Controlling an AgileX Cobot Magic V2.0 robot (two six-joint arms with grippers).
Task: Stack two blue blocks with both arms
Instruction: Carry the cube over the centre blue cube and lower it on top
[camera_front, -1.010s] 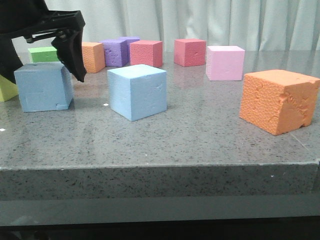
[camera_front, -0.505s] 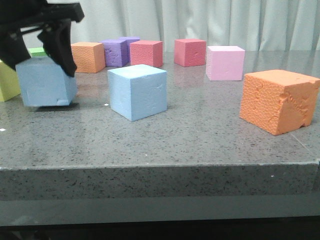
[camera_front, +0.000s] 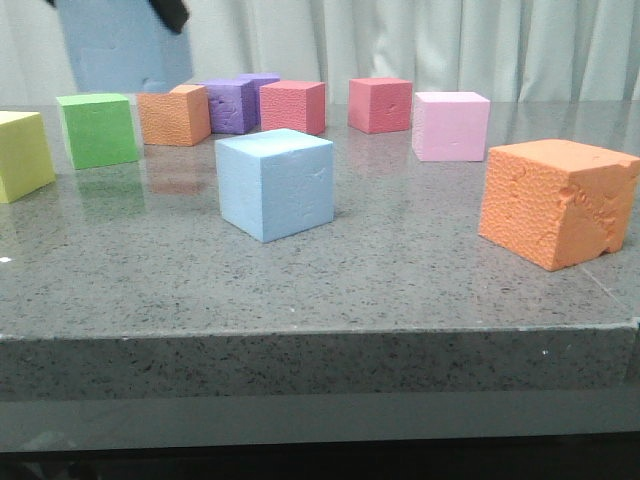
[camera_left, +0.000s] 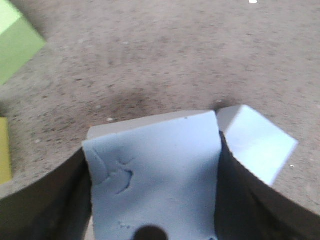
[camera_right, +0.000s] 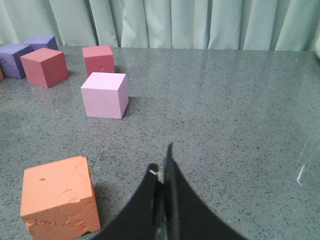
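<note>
The left gripper (camera_left: 155, 200) clamps one blue block (camera_front: 125, 42) high above the table (camera_front: 400, 260), bare granite open beneath it. The second blue block (camera_front: 274, 183) sits just beside and below the claw. The right gripper (camera_right: 162, 200), fingers together, holds nothing, with bare tabletop ahead of it.

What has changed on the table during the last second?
The left gripper closed on one blue block and lifted it off the table, up to the top of the front view. This uncovered the green cube. The other blue block and the remaining cubes did not move.
</note>
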